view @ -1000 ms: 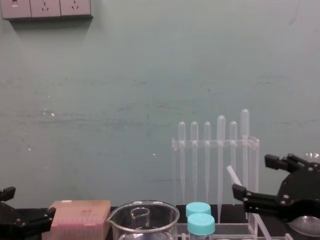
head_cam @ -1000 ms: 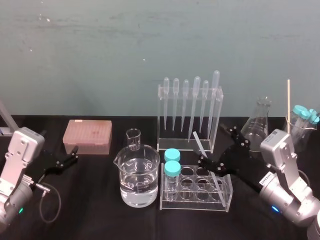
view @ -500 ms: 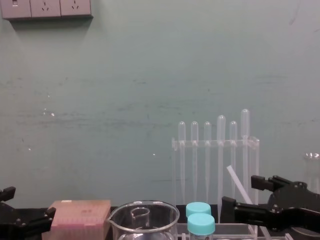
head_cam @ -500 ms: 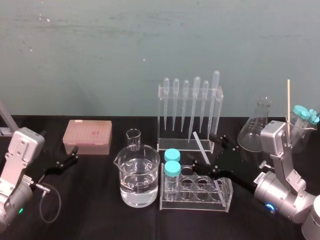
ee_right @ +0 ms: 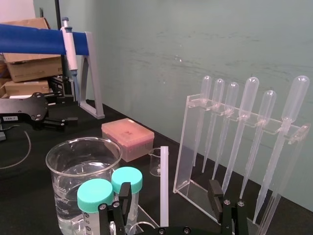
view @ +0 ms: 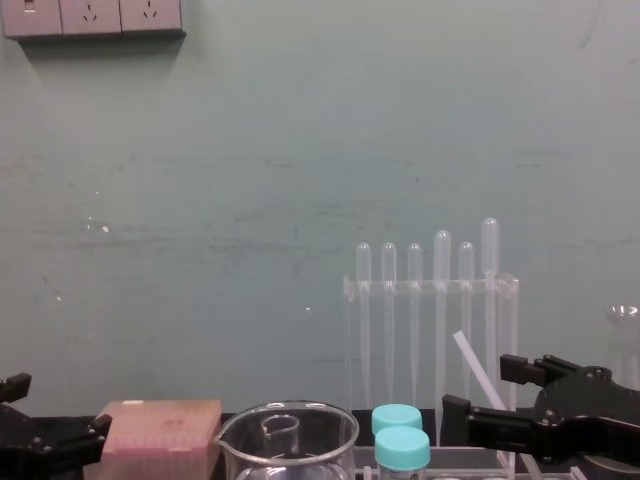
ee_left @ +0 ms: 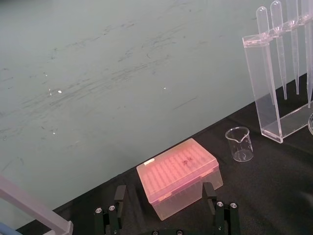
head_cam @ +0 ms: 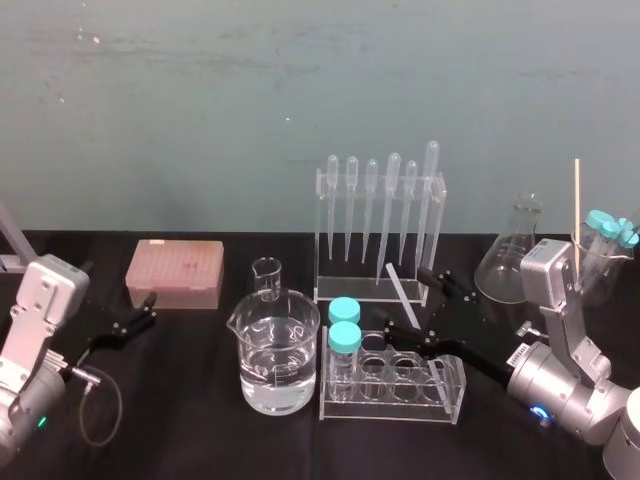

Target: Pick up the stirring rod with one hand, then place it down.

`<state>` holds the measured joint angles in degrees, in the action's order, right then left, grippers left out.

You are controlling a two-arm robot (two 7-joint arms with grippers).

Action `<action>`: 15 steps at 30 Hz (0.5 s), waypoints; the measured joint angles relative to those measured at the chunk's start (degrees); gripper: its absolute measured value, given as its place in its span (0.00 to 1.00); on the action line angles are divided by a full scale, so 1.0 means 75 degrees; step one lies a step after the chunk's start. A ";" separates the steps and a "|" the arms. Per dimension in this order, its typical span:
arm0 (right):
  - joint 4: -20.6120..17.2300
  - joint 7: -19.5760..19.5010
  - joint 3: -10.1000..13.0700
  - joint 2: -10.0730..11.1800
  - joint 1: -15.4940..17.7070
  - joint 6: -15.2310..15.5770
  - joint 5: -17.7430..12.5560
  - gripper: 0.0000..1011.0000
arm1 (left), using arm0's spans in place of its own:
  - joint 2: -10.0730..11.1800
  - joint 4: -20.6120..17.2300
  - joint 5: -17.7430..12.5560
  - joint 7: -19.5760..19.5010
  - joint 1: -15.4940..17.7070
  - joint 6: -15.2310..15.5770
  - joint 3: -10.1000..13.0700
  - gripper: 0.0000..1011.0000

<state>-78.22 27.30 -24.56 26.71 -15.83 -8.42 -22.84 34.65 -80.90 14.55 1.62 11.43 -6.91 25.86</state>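
Glass first: a large beaker [head_cam: 279, 350] near the middle of the black counter [head_cam: 180, 410] holds clear liquid in its lower half, and a small beaker [head_cam: 267, 277] stands just behind it. To the right is a clear test-tube rack [head_cam: 390, 403]. Two teal-capped tubes [head_cam: 344, 328] stand in its left end. The stirring rod [head_cam: 398, 283] has its lower end in the rack's right end and leans up and back toward the pipette stand [head_cam: 322, 240], where six bulb-topped pipettes [head_cam: 393, 200] hang. A conical flask [head_cam: 512, 255] stands right of the stand. Beyond it, a beaker [head_cam: 605, 270] near the counter's right edge holds more teal-capped tubes and a thin pale stick. A pink tip box [head_cam: 175, 272] sits far left at the back.

The right gripper [head_cam: 403, 296] hovers over the rack with its fingers spread, one on each side of the rod. In the right wrist view the rod [ee_right: 164, 186] stands between the fingers of that gripper [ee_right: 169, 185], apart from both. The pipette stand is close behind it and the flask close beside it.

The left gripper [head_cam: 150, 308] is parked low at the counter's left, fingers spread, near the tip box. Bare counter lies in front of the rack and between the tip box and the large beaker.
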 joint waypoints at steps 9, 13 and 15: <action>-0.0009 -0.0003 -0.0007 0.0004 0.0005 -0.0020 0.0000 0.99 | 0.0000 0.0000 0.0000 0.0000 0.0000 0.0000 0.0000 0.99; -0.0013 -0.0006 -0.0010 0.0006 0.0007 -0.0025 0.0000 0.98 | 0.0000 -0.0001 0.0000 0.0000 0.0000 0.0000 0.0000 0.99; -0.0014 -0.0007 -0.0010 0.0008 0.0009 -0.0026 0.0000 0.94 | 0.0000 -0.0001 0.0000 0.0000 0.0000 0.0000 0.0000 0.99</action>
<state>-78.32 27.25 -24.64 26.76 -15.77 -8.62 -22.85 34.65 -80.90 14.55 1.62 11.43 -6.91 25.86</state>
